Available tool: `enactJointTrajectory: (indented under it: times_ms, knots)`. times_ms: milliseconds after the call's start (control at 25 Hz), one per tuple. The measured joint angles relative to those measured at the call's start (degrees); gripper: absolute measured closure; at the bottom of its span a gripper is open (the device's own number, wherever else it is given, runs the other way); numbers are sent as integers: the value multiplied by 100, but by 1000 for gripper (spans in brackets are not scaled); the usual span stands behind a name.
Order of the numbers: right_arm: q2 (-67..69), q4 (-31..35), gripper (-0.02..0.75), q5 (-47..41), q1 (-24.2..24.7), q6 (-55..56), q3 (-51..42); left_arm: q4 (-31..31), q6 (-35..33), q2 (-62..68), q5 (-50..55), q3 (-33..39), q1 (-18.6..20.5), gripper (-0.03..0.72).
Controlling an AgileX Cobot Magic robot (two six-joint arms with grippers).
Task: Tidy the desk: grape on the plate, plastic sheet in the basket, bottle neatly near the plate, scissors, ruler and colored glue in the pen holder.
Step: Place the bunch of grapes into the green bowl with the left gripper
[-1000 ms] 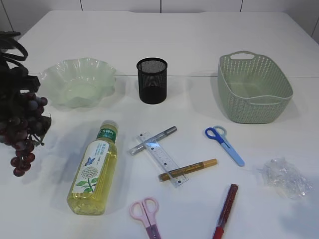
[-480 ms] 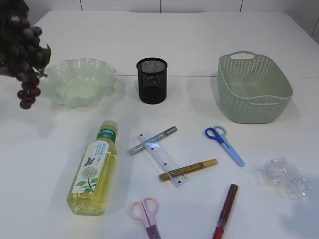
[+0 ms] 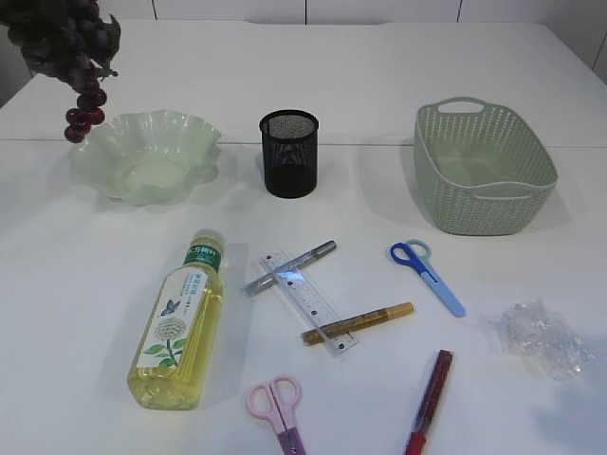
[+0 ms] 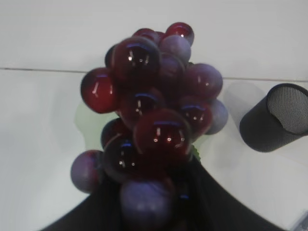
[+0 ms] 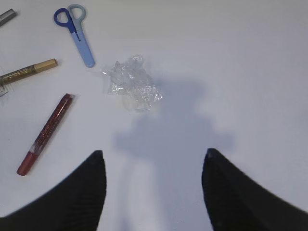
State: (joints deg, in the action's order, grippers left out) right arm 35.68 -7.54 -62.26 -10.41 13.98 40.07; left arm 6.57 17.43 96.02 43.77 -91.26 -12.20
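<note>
One item is in transit: the grape bunch [image 3: 71, 47] hangs clamped in the left pincer [image 4: 159, 192], above the far-left rim of the plate [image 3: 152, 156], which lies below and just beyond the pincer, empty. Black mesh pen holder [image 3: 289, 154] stands to that pincer's right, nothing visible in it. Right pincer [image 5: 151, 166] is released, jaws spread wide, hovering over bare table [image 5: 231, 72]; the crumpled plastic sheet [image 5: 131, 85] lies ahead of it, slightly left, untouched. Further left of it lie the red glue pen [image 5: 45, 134], gold glue pen [image 5: 29, 70] and blue scissors [image 5: 76, 31].

Progress, judged: nothing placed yet. Basket [image 3: 484, 171] empty. Bottle [image 3: 182, 322] lies on its side, its cap a short gap from the plate. Ruler [image 3: 308, 301], silver glue pen [image 3: 291, 267] and pink scissors [image 3: 277, 406] all unsorted on the table.
</note>
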Motion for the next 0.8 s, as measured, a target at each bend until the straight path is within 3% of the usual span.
enactJointTrajectory:
  times_ms: [400,800]
  knots:
    - [0,0,247,0,0,0,0,250,0,813,-1791,0,0,479]
    - [0,0,248,0,0,0,0,210,0,1642,-3073,0,256,479]
